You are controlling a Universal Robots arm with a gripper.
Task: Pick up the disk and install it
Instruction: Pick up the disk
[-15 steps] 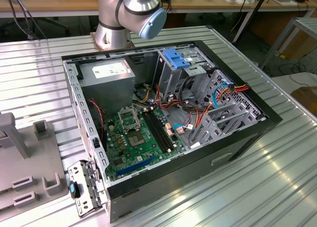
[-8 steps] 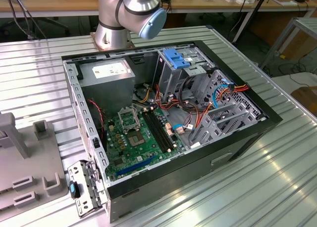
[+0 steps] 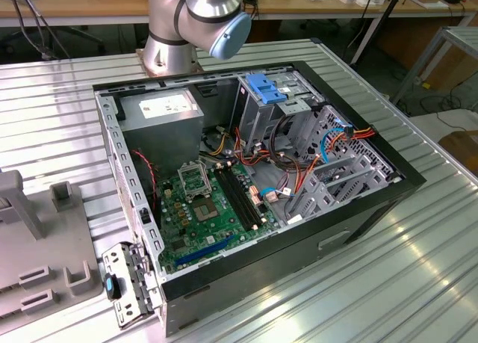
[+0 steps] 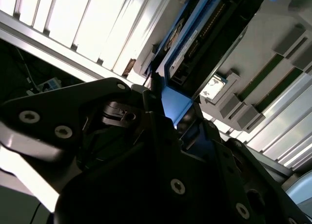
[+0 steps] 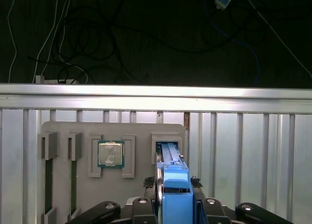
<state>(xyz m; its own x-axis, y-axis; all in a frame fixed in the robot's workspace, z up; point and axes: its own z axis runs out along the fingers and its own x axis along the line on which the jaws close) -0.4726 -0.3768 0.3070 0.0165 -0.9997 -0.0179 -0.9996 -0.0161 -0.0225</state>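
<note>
The disk (image 5: 175,194), a dark metal drive in a bright blue carrier, stands on edge in a slot of the grey fixture (image 5: 63,129). My gripper (image 5: 174,184) is shut on its blue end, with a black finger (image 5: 150,184) pressed to each side. In the second wrist view the disk (image 4: 209,43) runs away from the gripper (image 4: 165,103), its connector edge and blue frame showing. The open computer case (image 3: 388,197) lies on the ribbed metal table, with the grey drive cage (image 3: 258,122) and its blue latch (image 3: 265,89) at the far side.
A processor chip (image 5: 110,153) sits in a fixture pocket beside the disk's slot. The fixture (image 3: 37,246) lies at the exterior view's left. The arm's base (image 3: 175,44) stands behind the case. Cables (image 3: 299,164) and a motherboard (image 3: 202,208) fill the case.
</note>
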